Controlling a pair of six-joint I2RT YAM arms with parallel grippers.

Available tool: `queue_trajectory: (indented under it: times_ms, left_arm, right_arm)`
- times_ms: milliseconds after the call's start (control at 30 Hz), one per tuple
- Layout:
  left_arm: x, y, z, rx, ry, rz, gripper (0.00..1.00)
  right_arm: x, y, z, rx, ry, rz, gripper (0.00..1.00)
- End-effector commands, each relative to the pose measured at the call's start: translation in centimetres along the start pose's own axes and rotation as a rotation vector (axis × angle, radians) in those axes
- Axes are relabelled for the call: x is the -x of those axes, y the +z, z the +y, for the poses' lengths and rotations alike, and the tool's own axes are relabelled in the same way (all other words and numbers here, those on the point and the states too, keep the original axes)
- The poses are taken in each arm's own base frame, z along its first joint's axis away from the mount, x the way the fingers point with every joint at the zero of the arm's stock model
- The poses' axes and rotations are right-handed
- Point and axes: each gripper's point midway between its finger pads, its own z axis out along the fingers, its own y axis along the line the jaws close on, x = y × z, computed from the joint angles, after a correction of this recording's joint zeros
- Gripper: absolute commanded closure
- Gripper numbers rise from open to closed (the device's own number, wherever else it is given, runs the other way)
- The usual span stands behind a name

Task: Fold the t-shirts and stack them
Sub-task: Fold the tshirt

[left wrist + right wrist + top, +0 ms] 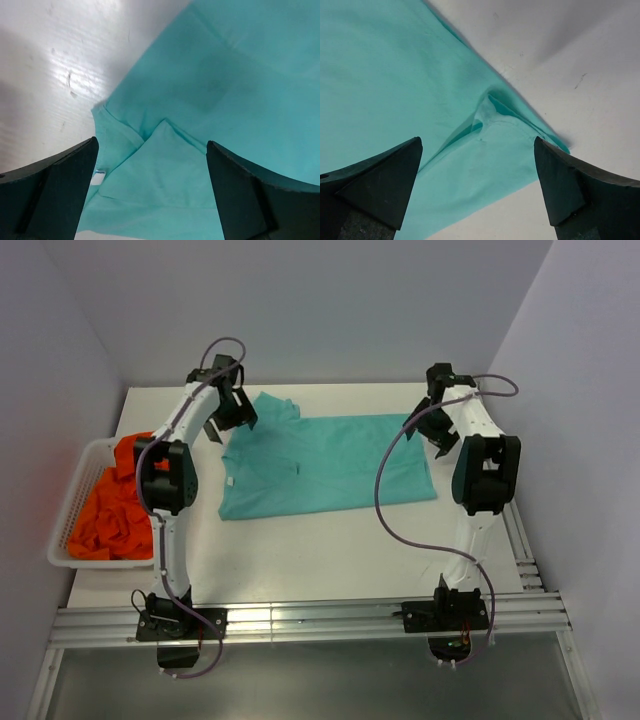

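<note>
Over the table in the top view, you're looking at the teal t-shirt [330, 465] lying mostly flat mid-table, while the orange-red t-shirts [110, 510] are sitting bunched in the white basket [72, 502] at the left edge. Your left gripper [232, 408] is hovering by the shirt's far left corner and your right gripper [440, 435] by its far right corner. Left wrist cam: the jaws are standing wide apart, holding nothing, with a folded flap and the little white label [98, 175] right below. Right wrist cam: same deal, jaws gaping empty over a puckered hem corner [492, 112]. I'd say you're mid-fold on the teal one. Next you're needing to drop both arms down and pinch both corners at once.
</note>
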Motion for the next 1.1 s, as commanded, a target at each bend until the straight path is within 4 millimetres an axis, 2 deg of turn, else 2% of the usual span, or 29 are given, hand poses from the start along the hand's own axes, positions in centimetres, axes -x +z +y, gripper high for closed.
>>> queue_trajectory:
  times_ms: [0, 33, 67, 100, 167, 233, 267, 333, 367, 400, 433, 533, 567, 633, 667, 733, 767, 833, 967, 1067]
  left_arm:
    - [7.1, -5.7, -0.1, -0.161, -0.094, -0.167, 0.05]
    - [8.0, -5.9, -0.3, -0.196, -0.107, -0.169, 0.07]
    - [8.8, -5.2, 0.4, -0.201, -0.138, -0.161, 0.08]
    - [9.4, -3.9, 0.3, -0.211, -0.153, -0.16, 0.09]
    - [10.5, -2.7, 0.1, -0.253, -0.2, -0.159, 0.1]
    - [12.9, -3.1, -1.3, -0.327, -0.211, -0.23, 0.08]
    - [13.4, -2.5, -1.8, -0.345, -0.209, -0.24, 0.07]
    - [15.3, -2.8, -3.6, -0.428, -0.217, -0.28, 0.06]
    - [14.7, -1.1, -4.5, -0.489, -0.219, -0.222, 0.06]
    - [14.9, -0.4, -4.9, -0.526, -0.233, -0.202, 0.07]
    - [15.6, 1.1, -5.0, -0.553, -0.275, -0.194, 0.07]
    - [15.7, 2.6, -6.1, -0.604, -0.307, -0.172, 0.09]
    - [15.7, 4.0, -6.5, -0.617, -0.317, -0.166, 0.09]
    - [15.7, 4.6, -7.1, -0.65, -0.335, -0.152, 0.09]
    - [15.2, 6.0, -7.3, -0.648, -0.343, -0.134, 0.09]
    - [14.9, 6.7, -7.8, -0.67, -0.35, -0.11, 0.11]
    - [14.1, 7.9, -7.9, -0.659, -0.349, -0.089, 0.12]
    - [13.1, 8.8, -8.1, -0.644, -0.335, -0.07, 0.15]
    - [11.0, 9.4, -8.7, -0.62, -0.296, -0.036, 0.23]
    - [8.8, 9.8, -8.7, -0.579, -0.251, 0.009, 0.33]
  right_arm:
    - [2.6, -5.6, -0.1, 0.049, 0.037, -0.115, 0.0]
    - [3.1, -6.4, 0.1, 0.071, 0.04, -0.131, 0.0]
    - [3.2, -7.0, 0.3, 0.09, 0.042, -0.137, 0.0]
    - [3.5, -7.8, 0.3, 0.111, 0.05, -0.146, 0.0]
    - [3.4, -8.2, 0.2, 0.124, 0.056, -0.146, 0.0]
    - [2.8, -8.2, 0.2, 0.137, 0.055, -0.128, 0.0]
    - [2.5, -8.4, 0.1, 0.143, 0.054, -0.125, 0.0]
    - [1.5, -7.7, -0.3, 0.135, 0.05, -0.098, 0.0]
    - [1.3, -7.9, -0.4, 0.14, 0.052, -0.098, 0.0]
    - [0.7, -7.3, -0.7, 0.132, 0.049, -0.085, 0.0]
    - [0.5, -7.2, -0.8, 0.134, 0.049, -0.081, 0.0]
    - [-0.4, -6.8, -1.2, 0.133, 0.045, -0.066, 0.0]
    - [-0.5, -7.0, -1.3, 0.137, 0.046, -0.067, 0.0]
    - [-1.0, -6.8, -1.6, 0.132, 0.04, -0.057, 0.0]
    - [-1.0, -6.9, -1.8, 0.133, 0.04, -0.058, 0.0]
    - [-1.2, -6.9, -2.0, 0.133, 0.038, -0.061, 0.0]
    - [-1.3, -7.0, -2.0, 0.133, 0.039, -0.062, 0.0]
    - [-1.5, -7.0, -2.2, 0.136, 0.04, -0.06, 0.0]
    - [-1.7, -6.5, -2.3, 0.128, 0.044, -0.054, 0.0]
    - [-1.6, -6.2, -2.1, 0.126, 0.045, -0.054, 0.0]
